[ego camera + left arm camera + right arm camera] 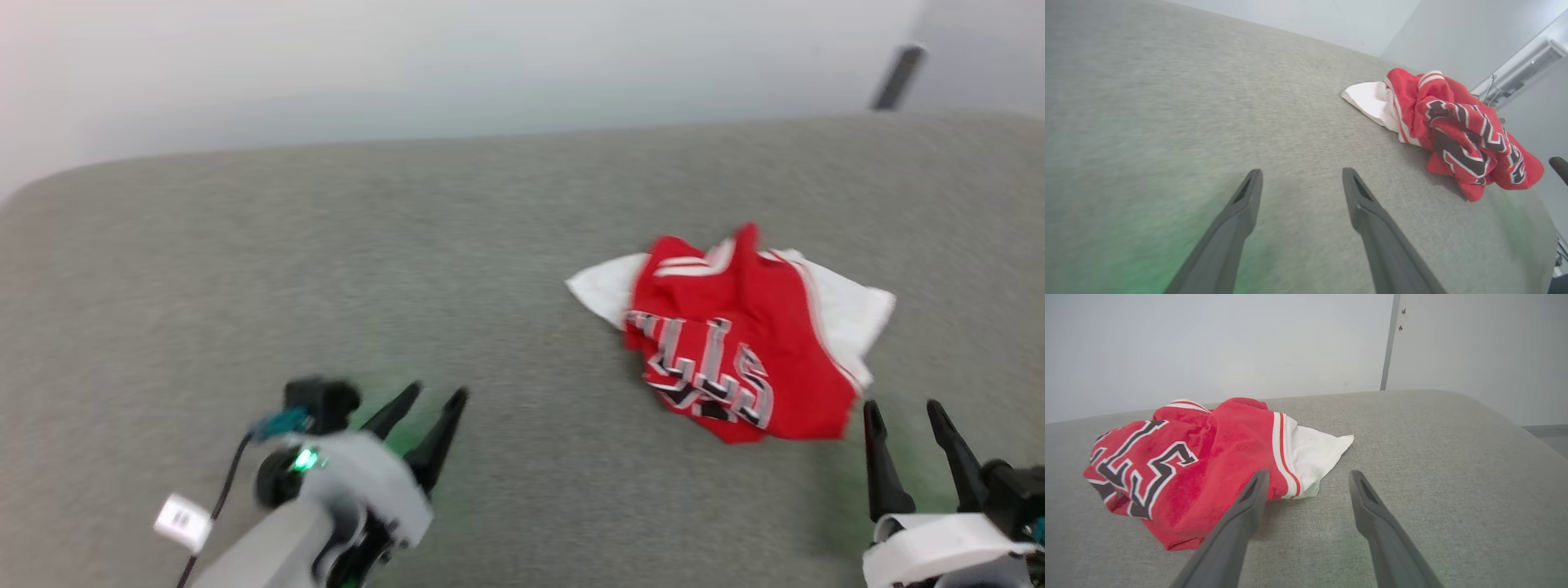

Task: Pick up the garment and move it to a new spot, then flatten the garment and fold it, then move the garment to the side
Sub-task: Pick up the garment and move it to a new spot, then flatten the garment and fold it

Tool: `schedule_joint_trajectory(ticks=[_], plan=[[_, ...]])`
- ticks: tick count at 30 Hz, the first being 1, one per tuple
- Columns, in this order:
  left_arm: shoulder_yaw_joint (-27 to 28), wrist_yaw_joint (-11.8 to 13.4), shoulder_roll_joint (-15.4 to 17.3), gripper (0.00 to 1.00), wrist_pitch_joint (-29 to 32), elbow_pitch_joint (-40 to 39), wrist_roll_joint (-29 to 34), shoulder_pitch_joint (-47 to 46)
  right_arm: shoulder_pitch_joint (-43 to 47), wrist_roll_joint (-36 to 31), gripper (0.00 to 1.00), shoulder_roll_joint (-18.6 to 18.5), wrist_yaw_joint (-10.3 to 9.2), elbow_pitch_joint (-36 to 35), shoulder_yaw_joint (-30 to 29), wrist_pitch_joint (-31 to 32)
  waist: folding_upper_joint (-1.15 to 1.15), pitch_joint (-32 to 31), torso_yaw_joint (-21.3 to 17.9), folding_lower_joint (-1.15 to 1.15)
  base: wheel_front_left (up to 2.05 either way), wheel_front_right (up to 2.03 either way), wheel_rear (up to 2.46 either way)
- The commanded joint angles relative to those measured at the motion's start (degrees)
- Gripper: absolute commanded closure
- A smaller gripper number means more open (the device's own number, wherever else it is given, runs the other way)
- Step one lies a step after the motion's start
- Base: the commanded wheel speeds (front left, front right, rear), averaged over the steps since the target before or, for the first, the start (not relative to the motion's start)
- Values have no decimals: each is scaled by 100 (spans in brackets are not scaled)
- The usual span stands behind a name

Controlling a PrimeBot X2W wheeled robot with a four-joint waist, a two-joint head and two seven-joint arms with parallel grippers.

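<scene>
Item: garment [735, 343], red jersey, crumpled in a heap on grey surface [326, 286], just ahead of right gripper [902, 406], well apart from left gripper [439, 390], both spread wide and empty; risk: pinching bunched folds may lift several layers, hindering flattening.

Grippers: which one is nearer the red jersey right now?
The right gripper: open, it sits just short of the garment at its near edge. The left gripper, also open, hangs well aside over the bare grey surface.
</scene>
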Motion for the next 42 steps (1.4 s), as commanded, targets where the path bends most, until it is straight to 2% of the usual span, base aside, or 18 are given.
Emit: schedule_joint_trajectory(ticks=[1, 5, 9, 13, 18, 22, 27, 42], plan=[[155, 13, 1, 0, 2, -8, 172, 209, 94, -5, 0, -14, -4, 3, -45, -5, 0, -434, 706, 0, 0, 0, 0], [1015, 18, 48, 0, 1, -118, 861, 828, 256, 21, 0, -41, -4, -17, -186, -5, 0, -586, 868, 0, 0, 0, 0], [1793, 144, 65, 0, 0, -454, 1628, 1391, 374, 44, 0, -77, -4, -62, -279, -5, 0, -720, 908, 0, 0, 0, 0], [2608, 373, -18, 0, 0, -1064, 2337, 1999, 430, 47, 0, -72, -4, -128, -337, -5, 0, -834, 846, 0, 0, 0, 0], [3487, 482, -240, 0, 0, -1903, 3147, 2722, 421, 80, 0, -38, -5, -259, -312, -5, 0, -927, 664, 0, 0, 0, 0], [3846, 429, -406, 0, 0, -2336, 3711, 3095, 429, 83, 0, -6, -4, -405, -314, -5, 0, -955, 566, 0, 0, 0, 0], [4151, 353, -603, 0, 0, -2589, 4069, 3336, 503, 99, 0, 24, -4, -566, -343, -5, 0, -955, 491, 0, 0, 0, 0], [4606, 150, -911, 0, -1, -2711, 4516, 3553, 564, 118, 0, 148, -4, -650, -376, -5, 0, -887, 379, 0, 0, 0, 0]])
